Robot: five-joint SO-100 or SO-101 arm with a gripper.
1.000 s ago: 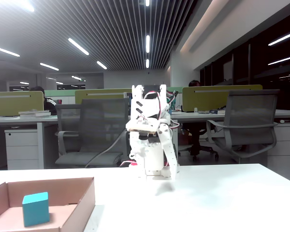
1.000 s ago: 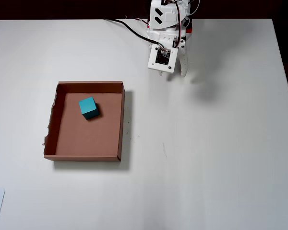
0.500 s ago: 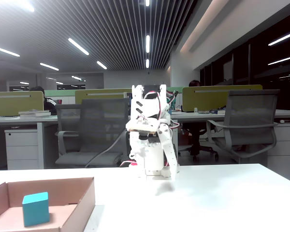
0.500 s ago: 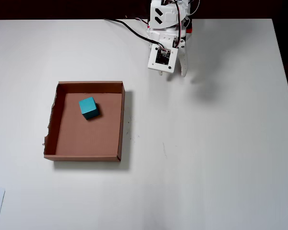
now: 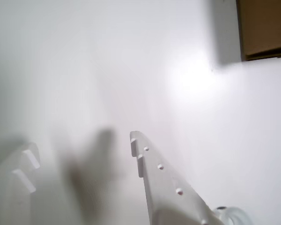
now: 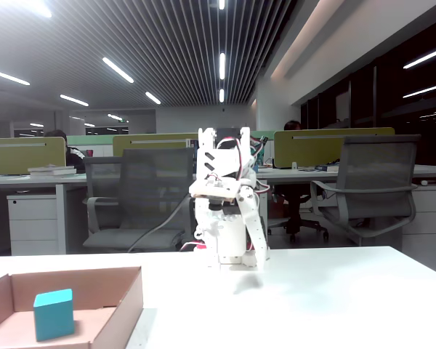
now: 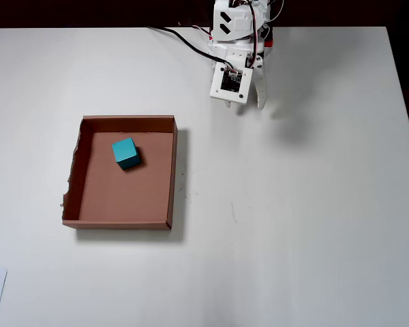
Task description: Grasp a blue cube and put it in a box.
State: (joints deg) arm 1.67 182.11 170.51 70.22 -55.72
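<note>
The big white surface (image 7: 307,225) is almost bare. On it, in the overhead view, sits the wide, low, brown cardboard box (image 7: 172,170) with no lid, over on the left side. Inside the box, near its top left part, sits the small blue cube (image 7: 126,152). It rests flat on the box floor and does not touch the walls. The fixed view shows the same thing: the blue cube (image 6: 54,314) is down in the box (image 6: 123,298).

So the job looks done. The cube is already where it should be. I think the step in hand is the last one, where the arm goes back to rest near its base. No more picking up is needed; the arm only has to stay clear of the box.

The white plastic claw (image 7: 254,92) is at the top of the overhead view, well apart from the box and to its right. In the wrist view the claw (image 5: 79,157) has its two fingers spread wide with nothing between them, so it is open and empty. A corner of the box (image 5: 262,28) shows at the top right there.
</note>
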